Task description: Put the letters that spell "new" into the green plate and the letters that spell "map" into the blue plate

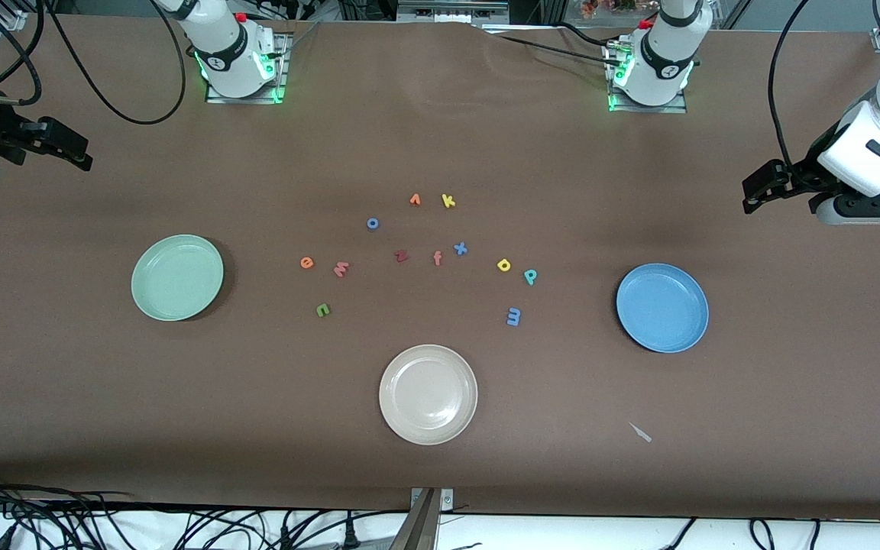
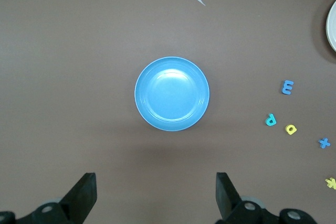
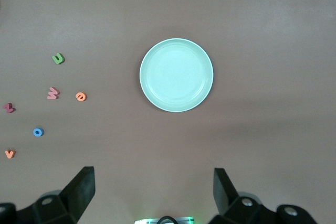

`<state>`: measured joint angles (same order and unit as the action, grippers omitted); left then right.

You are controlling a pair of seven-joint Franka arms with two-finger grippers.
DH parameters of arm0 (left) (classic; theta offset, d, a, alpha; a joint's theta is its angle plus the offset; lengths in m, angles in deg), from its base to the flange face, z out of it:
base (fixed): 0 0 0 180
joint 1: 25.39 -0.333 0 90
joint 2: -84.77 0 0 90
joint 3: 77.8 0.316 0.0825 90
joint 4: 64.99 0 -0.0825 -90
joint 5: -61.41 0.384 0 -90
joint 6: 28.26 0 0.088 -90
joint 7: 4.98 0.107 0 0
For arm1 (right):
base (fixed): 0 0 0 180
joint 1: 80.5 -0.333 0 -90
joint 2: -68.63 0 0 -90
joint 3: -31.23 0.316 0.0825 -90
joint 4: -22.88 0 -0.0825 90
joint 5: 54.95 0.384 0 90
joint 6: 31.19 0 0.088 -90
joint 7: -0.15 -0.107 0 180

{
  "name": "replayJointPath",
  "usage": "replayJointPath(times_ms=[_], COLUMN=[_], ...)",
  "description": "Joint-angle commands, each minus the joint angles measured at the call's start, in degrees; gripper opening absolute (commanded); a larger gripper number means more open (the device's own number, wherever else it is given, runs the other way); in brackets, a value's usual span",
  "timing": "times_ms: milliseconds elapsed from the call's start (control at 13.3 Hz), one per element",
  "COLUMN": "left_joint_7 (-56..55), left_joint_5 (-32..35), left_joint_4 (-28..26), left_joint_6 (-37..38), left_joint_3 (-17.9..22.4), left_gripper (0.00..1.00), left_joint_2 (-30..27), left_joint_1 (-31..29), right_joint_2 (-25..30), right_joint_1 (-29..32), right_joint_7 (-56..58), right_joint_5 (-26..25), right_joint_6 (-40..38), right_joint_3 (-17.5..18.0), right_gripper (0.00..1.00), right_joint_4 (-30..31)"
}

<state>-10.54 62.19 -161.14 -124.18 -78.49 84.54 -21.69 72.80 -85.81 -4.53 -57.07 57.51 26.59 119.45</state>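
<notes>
While both my claws hang spread and empty, left claw [image 2: 152, 198] over the table beside the blue plate [image 1: 662, 308], right claw [image 3: 152, 195] beside the green plate [image 1: 177, 277], nothing is sorted. Risk: the e [image 1: 306, 263], w [image 1: 341, 268], n [image 1: 322, 309], a [image 1: 504, 265], p [image 1: 530, 276] and m [image 1: 513, 316] are tiny, with decoys close by; a wrong pick seems likely. All plates, including the cream plate [image 1: 428, 394], are empty.

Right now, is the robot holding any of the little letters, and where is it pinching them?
No, nothing is held. The left gripper hangs open above the blue plate, and the right gripper hangs open above the green plate.
</notes>
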Motion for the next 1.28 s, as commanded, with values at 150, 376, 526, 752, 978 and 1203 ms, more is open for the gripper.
replayJointPath(times_ms=[150,376,526,752,978,1203], left_joint_7=[0.7,0.7,0.7,0.6,0.4,0.4], left_joint_5=[-0.7,-0.7,-0.6,-0.6,-0.6,-0.5], left_joint_4=[-0.6,-0.6,-0.6,-0.6,-0.6,-0.6], left_joint_6=[0.2,0.2,0.2,0.2,0.4,0.4], left_joint_3=[0.5,0.5,0.5,-0.1,-0.5,-0.6], left_gripper=[1.0,1.0,1.0,1.0,1.0,1.0], left_joint_2=[-0.7,-0.7,-0.7,-0.7,-0.7,-0.7], left_joint_1=[0.4,0.5,0.5,0.5,0.5,0.5], right_joint_2=[0.2,0.3,0.2,0.2,0.2,0.2], right_joint_1=[0.0,0.0,0.1,0.1,0.1,0.0], right_joint_7=[0.9,0.9,1.1,1.1,1.1,1.1], right_joint_5=[-0.1,-0.1,-0.1,-0.1,-0.1,-0.1], right_joint_6=[0.1,-0.2,-0.2,-0.2,0.0,-0.1], right_joint_3=[-0.1,0.0,-0.1,-0.1,-0.1,-0.1], right_gripper=[1.0,1.0,1.0,1.0,1.0,1.0], right_joint_4=[-0.1,-0.1,-0.1,0.0,0.0,-0.1])
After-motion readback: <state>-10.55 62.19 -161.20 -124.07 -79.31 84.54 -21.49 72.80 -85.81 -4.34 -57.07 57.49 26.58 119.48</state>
